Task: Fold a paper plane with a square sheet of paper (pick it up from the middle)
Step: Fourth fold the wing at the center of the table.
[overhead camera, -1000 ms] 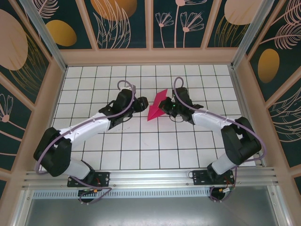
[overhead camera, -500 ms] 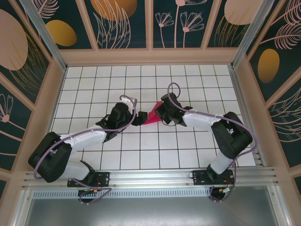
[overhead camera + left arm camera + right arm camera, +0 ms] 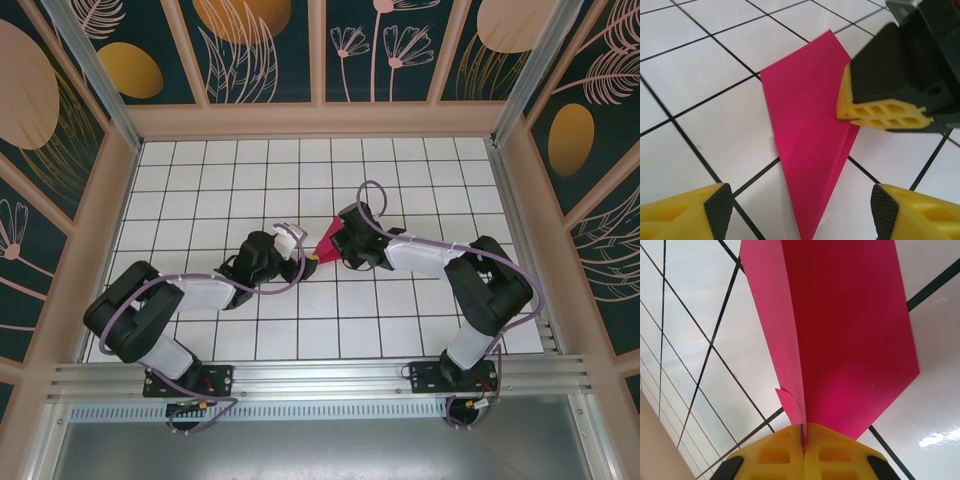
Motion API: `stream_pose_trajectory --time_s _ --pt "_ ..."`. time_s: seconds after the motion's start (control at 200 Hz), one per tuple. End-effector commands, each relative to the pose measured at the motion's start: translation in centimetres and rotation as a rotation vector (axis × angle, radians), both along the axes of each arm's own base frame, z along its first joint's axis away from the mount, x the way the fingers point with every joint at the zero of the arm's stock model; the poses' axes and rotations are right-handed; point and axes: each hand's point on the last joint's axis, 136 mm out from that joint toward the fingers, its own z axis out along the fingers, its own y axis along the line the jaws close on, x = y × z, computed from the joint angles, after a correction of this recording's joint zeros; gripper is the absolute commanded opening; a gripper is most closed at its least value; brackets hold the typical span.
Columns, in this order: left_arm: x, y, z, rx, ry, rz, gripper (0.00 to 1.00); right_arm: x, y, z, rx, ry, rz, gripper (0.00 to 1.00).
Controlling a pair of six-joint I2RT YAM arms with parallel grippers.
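Magenta-pink paper, folded into a pointed paper plane [image 3: 327, 240], is seen from the top external camera near the middle of the white gridded table [image 3: 400, 320], between the two arms. The right gripper [image 3: 337, 240] is set against its right side, and the left gripper [image 3: 306, 256] is placed just beside its near tip.

From the left wrist camera, the paper plane [image 3: 807, 130] is shown held above the tiles with its narrow point directed toward the camera. The left gripper [image 3: 797, 212] is held with its yellow fingers [image 3: 687, 215] wide apart, the point lying between them untouched. The right gripper [image 3: 885, 112] is pressed shut on the plane's right edge.

From the right wrist camera, the right gripper [image 3: 803, 437] is seen clamped together on the paper plane [image 3: 845, 335], whose layers are spread away from the pinched edge over the tiles.
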Motion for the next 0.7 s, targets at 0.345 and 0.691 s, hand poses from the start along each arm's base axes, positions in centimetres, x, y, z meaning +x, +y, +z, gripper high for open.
stream_pose_trajectory --time_s 0.345,0.691 --pt "0.4 -3.0 -1.1 0.044 -0.186 -0.211 0.57 0.8 0.3 0.6 0.039 0.020 0.044 0.00" --pt "1.6 -3.1 -2.4 0.065 -0.217 -0.183 0.46 0.6 1.0 0.4 0.056 0.042 0.124 0.00"
